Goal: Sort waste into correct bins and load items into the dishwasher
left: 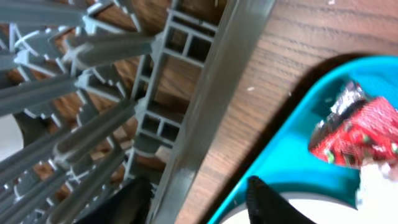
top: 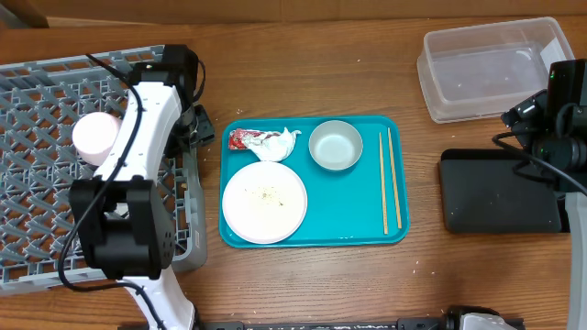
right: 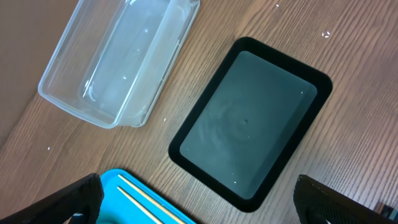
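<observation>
One item, the white cup (top: 92, 136), sits in the dishwasher (top: 37, 92) left of the teal tray (top: 353, 206); plate (top: 264, 202), bowl (top: 336, 147), chopsticks (top: 383, 183), wrapper (top: 243, 138), tissue (top: 280, 144) all wait on it, left gripper (left: 199, 193) parted and empty at its left edge, right gripper (right: 199, 202) agape to its right.

Grey plastic rack (top: 37, 101), crinkled foil wrapper (top: 244, 138), clear plastic tub (top: 495, 69), wood-grain table (top: 321, 284)

clear tub (right: 118, 62) upper left | black tray (right: 249, 121) beside it | chopsticks (right: 149, 195) on teal tray (right: 121, 211)
</observation>
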Controlling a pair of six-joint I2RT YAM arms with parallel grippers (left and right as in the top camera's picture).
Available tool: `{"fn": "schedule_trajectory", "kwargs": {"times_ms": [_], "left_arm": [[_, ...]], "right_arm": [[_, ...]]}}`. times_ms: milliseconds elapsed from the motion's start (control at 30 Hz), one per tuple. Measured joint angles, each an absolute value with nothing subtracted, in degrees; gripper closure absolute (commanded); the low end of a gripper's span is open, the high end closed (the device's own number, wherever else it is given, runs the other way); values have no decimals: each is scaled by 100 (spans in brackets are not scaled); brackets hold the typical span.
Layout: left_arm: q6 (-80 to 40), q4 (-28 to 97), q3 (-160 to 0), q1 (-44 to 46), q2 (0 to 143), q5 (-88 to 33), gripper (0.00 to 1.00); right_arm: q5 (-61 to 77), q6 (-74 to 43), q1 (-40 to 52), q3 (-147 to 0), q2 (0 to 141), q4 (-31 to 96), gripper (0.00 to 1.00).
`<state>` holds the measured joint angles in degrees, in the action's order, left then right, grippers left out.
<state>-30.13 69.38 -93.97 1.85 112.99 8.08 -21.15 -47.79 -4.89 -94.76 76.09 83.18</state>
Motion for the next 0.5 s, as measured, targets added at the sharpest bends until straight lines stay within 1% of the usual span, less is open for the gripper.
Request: {"fn": "schedule_trajectory", "kwargs": {"times_ms": [100, 267, 300, 333, 400, 433, 500], "left_arm": [[-2958, 6711, -9397, 185, 11474, 862, 51], [-2515, 6344, -9397, 185, 11837, 969, 51], [-2359, 6263, -9397, 185, 11909, 976, 53], [-2206, 6211, -9397, 185, 11966, 985, 58], [-1949, 6176, -9397, 185, 12014, 1033, 78], [-1791, 6171, -9386, 174, 12016, 1109, 83], [-1428, 6136, -9386, 113, 12016, 1050, 84]], "right_arm": [[-2117, -4781, -491, -9476, 7609, 8318, 0], [-2117, -4781, -491, -9476, 7609, 8320, 0], [-2117, -4781, -491, -9476, 7609, 8318, 0], [-2117, -4779, -491, -9476, 7609, 8320, 0], [-2115, -4781, -489, -9476, 7607, 8320, 0], [-2117, -4779, -489, -9476, 7609, 8318, 0], [-2119, -4783, -491, -9476, 7607, 8315, 0]]}}
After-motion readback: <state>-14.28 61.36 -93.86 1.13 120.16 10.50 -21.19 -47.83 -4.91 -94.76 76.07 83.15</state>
